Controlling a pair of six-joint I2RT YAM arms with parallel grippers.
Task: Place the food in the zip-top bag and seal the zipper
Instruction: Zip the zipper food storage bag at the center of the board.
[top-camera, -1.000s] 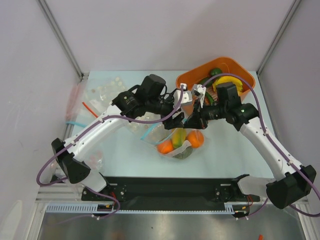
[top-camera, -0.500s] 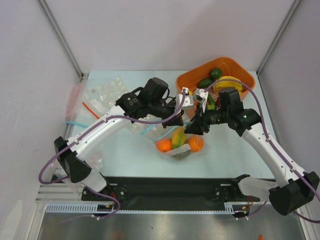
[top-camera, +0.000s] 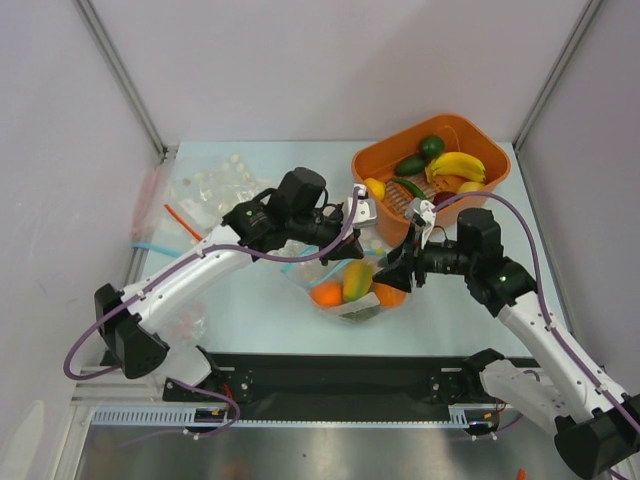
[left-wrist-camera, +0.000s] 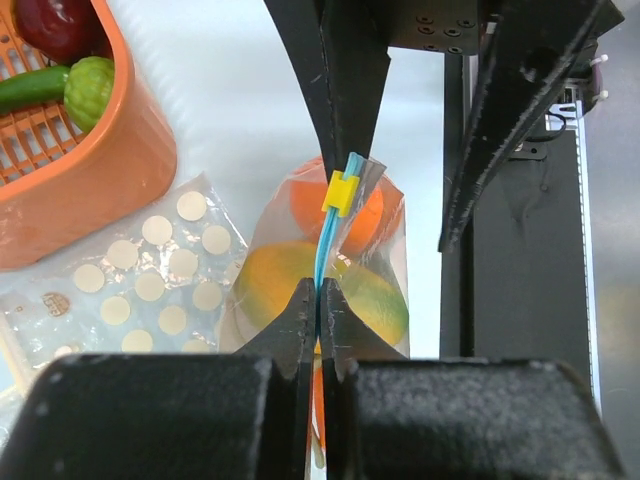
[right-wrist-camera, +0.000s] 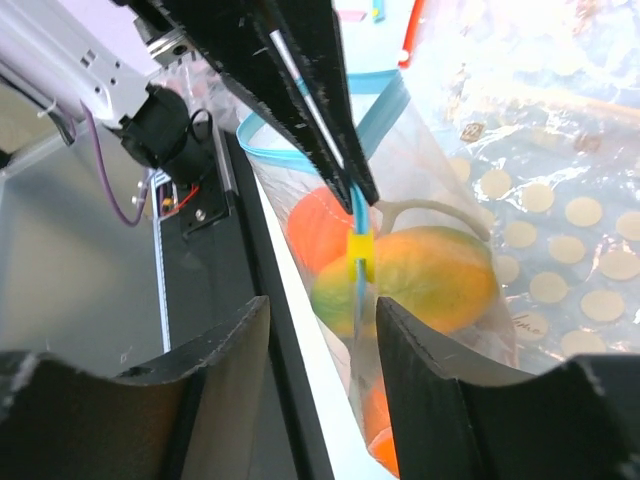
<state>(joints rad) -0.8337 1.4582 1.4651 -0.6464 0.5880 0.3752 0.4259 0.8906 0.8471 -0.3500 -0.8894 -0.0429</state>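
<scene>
The clear zip-top bag (top-camera: 348, 304) stands on the table holding two oranges (top-camera: 327, 294) and a mango (top-camera: 355, 279). My left gripper (left-wrist-camera: 318, 300) is shut on the light-blue zipper (left-wrist-camera: 327, 235), pinching it just behind the yellow slider (left-wrist-camera: 340, 192). In the right wrist view my right gripper (right-wrist-camera: 320, 360) stands open, its fingers on either side of the bag's end below the slider (right-wrist-camera: 358, 255), touching nothing. More food lies in the orange basket (top-camera: 358, 165): bananas (top-camera: 456, 165), an avocado (top-camera: 410, 164) and a lemon (top-camera: 374, 187).
Clear bags printed with white dots (top-camera: 215, 185) lie at the back left and under the zip-top bag (left-wrist-camera: 150, 270). A bag with a red strip (top-camera: 180, 220) lies beside them. The black base rail (top-camera: 340, 380) runs along the near edge.
My left gripper has closed on the zipper. My right gripper has opened and moved only a little, staying at the bag's end.
</scene>
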